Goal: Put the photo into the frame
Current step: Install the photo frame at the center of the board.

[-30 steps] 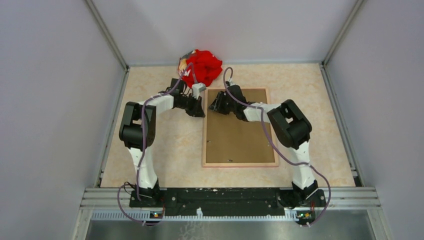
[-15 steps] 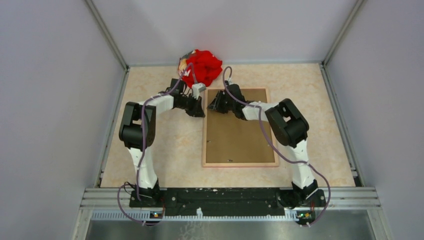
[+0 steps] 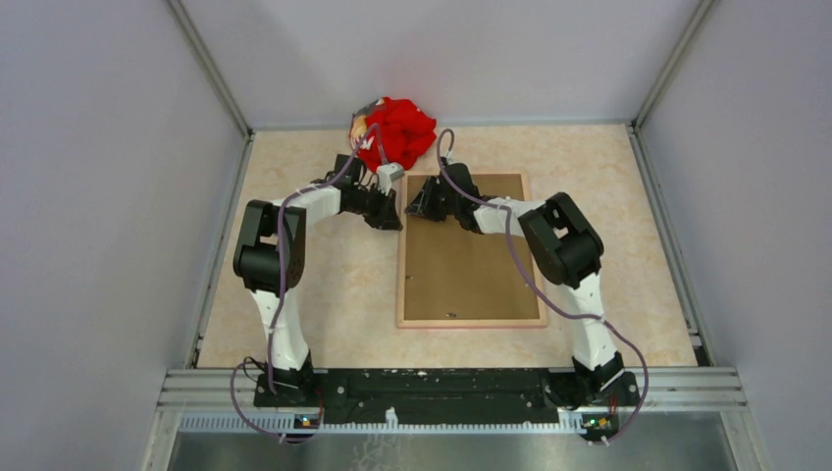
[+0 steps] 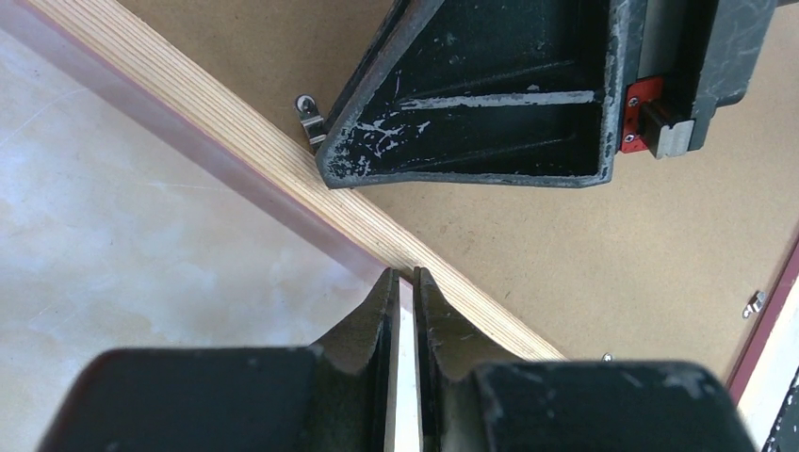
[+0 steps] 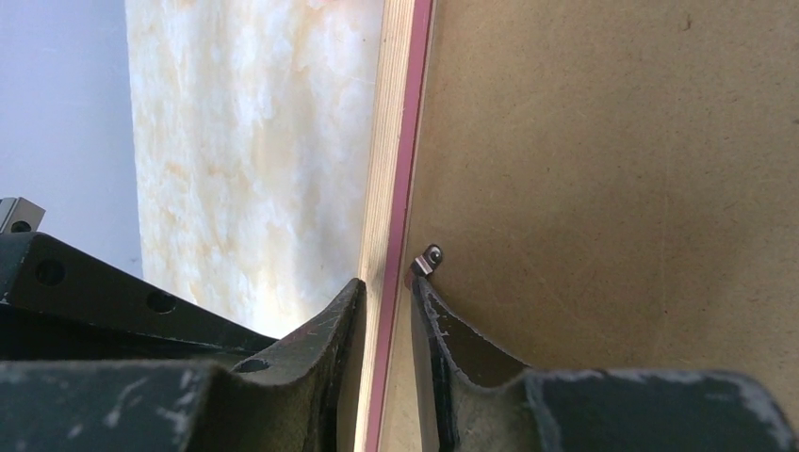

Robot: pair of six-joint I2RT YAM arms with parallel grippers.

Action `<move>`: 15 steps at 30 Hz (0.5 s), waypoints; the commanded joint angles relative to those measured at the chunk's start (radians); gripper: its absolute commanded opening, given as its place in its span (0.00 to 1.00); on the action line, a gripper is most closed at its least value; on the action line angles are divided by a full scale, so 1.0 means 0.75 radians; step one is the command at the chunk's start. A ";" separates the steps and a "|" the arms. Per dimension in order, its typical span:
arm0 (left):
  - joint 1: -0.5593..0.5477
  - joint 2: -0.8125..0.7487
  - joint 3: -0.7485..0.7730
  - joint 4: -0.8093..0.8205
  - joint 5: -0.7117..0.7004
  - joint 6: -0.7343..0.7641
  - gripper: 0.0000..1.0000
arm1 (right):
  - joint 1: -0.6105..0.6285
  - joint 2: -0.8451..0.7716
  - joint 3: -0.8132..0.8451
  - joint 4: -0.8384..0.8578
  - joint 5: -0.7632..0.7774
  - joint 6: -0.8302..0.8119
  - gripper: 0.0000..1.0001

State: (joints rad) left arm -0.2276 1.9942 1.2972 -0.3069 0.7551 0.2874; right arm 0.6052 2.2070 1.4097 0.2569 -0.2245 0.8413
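Observation:
The frame (image 3: 471, 321) lies back-up at table centre, with a light wood rim around its brown hardboard backing (image 3: 461, 265). The photo is hidden. My right gripper (image 3: 418, 208) is at the frame's far left corner. In the right wrist view (image 5: 384, 282) its jaws straddle the wood-and-pink rim (image 5: 386, 141), closing on it, beside a small metal clip (image 5: 429, 259). My left gripper (image 3: 392, 214) is just outside the same edge. In the left wrist view (image 4: 403, 275) its jaws are nearly together and empty, with the tips at the rim (image 4: 188, 94).
A red cloth bundle (image 3: 397, 132) lies at the back, just beyond both grippers. Grey walls close in the marbled table (image 3: 314, 294) on three sides. The two grippers are very close together, the right one's finger (image 4: 471, 94) large in the left wrist view.
The right arm has shifted slightly left and further back along the frame's left corner. The left arm and the frame have not visibly moved.

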 commanded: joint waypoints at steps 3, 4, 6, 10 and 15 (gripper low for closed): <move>-0.018 -0.035 -0.044 -0.042 0.024 0.042 0.14 | -0.010 0.063 0.071 -0.005 -0.028 -0.025 0.24; -0.018 -0.037 -0.047 -0.044 0.024 0.043 0.14 | -0.014 0.065 0.073 -0.006 -0.035 -0.029 0.24; -0.018 -0.039 -0.048 -0.043 0.026 0.046 0.14 | -0.018 0.068 0.070 0.001 -0.042 -0.017 0.24; -0.018 -0.042 -0.048 -0.045 0.026 0.047 0.14 | -0.020 0.070 0.056 0.031 -0.040 0.005 0.23; -0.018 -0.045 -0.048 -0.047 0.027 0.051 0.14 | -0.021 0.076 0.053 0.043 -0.027 0.026 0.23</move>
State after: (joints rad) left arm -0.2279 1.9862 1.2869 -0.3061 0.7589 0.2996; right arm 0.5964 2.2284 1.4292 0.2676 -0.2581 0.8501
